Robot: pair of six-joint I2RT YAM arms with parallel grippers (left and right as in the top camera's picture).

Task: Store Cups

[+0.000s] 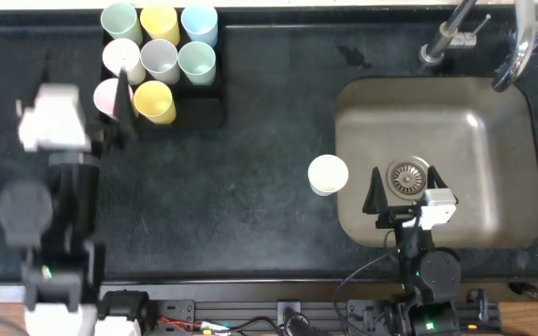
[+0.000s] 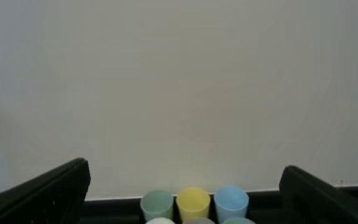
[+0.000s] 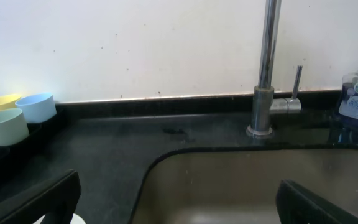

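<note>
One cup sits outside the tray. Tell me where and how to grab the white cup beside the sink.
Take the white cup by its rim, from above, one finger inside and one outside the wall. It stands upright, mouth up, clear of other things. The right hand, open over the sink, looks nearest.

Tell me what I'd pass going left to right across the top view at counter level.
left arm's white wrist → tray of cups → lone white cup → right end effector
</note>
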